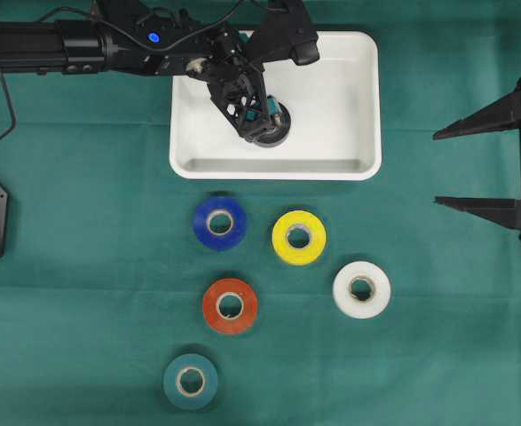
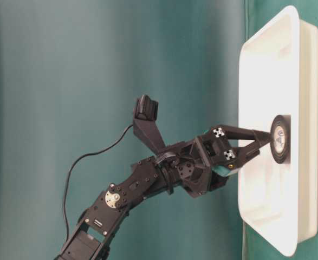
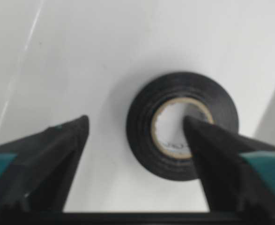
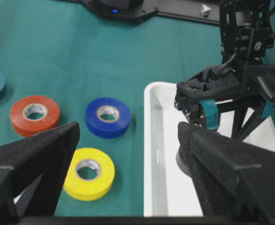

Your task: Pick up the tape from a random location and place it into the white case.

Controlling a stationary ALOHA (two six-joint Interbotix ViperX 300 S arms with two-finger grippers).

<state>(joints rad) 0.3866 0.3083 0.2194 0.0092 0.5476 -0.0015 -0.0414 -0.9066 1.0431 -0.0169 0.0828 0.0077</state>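
Black tape (image 1: 272, 123) lies in the white case (image 1: 349, 164), top middle. Left gripper (image 1: 262, 120) is spread apart, both fingertips above the roll; lifting would leave it in the case.

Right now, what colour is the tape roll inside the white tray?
Black tape roll, clearest in the left wrist view.

overhead: straight down | table-level: sideways, near | 2 wrists: close | shared: white case (image 1: 365, 106)

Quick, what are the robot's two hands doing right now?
Left end effector: open, fingers above the black tape roll, roll lying in the white case.
Right end effector: open, holding nothing.
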